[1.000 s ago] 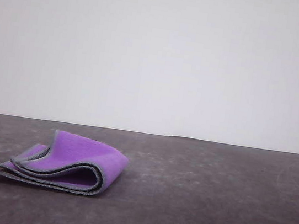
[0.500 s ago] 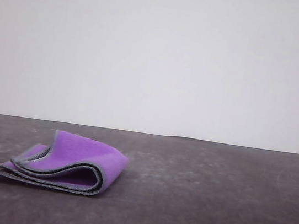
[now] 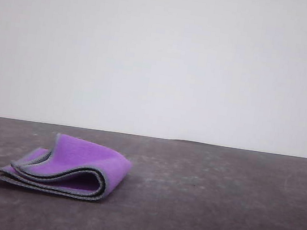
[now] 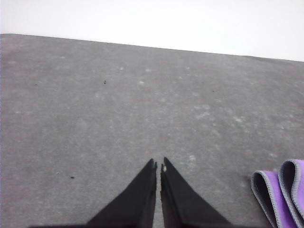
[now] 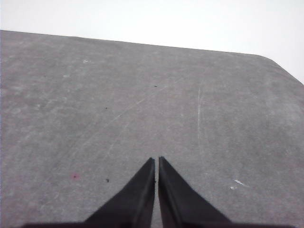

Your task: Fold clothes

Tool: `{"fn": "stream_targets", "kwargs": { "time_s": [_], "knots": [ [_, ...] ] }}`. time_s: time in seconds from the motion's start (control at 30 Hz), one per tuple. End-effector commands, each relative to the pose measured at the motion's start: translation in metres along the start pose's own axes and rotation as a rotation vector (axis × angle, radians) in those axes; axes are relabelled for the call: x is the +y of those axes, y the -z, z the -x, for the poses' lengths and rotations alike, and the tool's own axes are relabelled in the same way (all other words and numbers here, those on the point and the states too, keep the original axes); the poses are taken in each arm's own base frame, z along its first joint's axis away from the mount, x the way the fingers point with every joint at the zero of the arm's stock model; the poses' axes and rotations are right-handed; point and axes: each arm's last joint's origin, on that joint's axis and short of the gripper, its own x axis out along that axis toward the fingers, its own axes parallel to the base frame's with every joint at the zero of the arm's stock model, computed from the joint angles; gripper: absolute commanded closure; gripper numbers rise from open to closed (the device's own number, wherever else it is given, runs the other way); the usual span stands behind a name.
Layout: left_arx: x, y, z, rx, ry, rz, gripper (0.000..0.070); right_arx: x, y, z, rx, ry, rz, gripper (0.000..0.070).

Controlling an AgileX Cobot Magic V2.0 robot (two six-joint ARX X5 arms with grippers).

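Note:
The clothes point(image 3: 72, 166) are one purple cloth with grey stitched edging, lying folded in loose layers on the dark grey table at the front left. Its rounded folded edges point(image 4: 280, 192) also show in the left wrist view, off to one side of the fingers. My left gripper point(image 4: 158, 164) is shut with nothing in it, hovering over bare table beside the cloth without touching it. My right gripper point(image 5: 156, 159) is shut and empty too, above bare table away from the cloth.
The dark grey table point(image 3: 215, 204) stretches to a plain white wall behind. Its far edge and a rounded corner point(image 5: 270, 59) appear in the right wrist view. A small red speck point(image 5: 74, 176) marks the surface near the right fingers.

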Motion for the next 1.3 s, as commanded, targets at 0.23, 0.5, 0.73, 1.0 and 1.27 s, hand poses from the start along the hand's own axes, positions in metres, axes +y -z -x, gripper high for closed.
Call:
{"fn": "stream_targets", "kwargs": {
  "time_s": [0.23,0.5,0.73,1.0,1.27],
  "knots": [
    [0.0010,0.0068,-0.0018,0.024,-0.008,0.002,0.0700,-0.0001,0.0000,-0.0005,-0.013,0.001,-0.015,0.0694],
    [0.0010,0.0068,-0.0018,0.024,-0.008,0.003,0.0700,-0.0001,0.0000,-0.0005,-0.013,0.001,-0.015,0.0694],
    [0.0010,0.0068,-0.0018,0.024,-0.008,0.003,0.0700,-0.0001,0.0000,-0.0005,-0.013,0.001,-0.015,0.0694],
    [0.0010,0.0068,-0.0018,0.024,-0.008,0.003,0.0700,-0.0001,0.0000,-0.0005,-0.013,0.001,-0.015,0.0694],
    [0.0010,0.0068,-0.0018,0.024,-0.008,0.003,0.0700,-0.0001,0.0000,-0.0005,-0.013,0.001,-0.015,0.0694]
  ]
}}
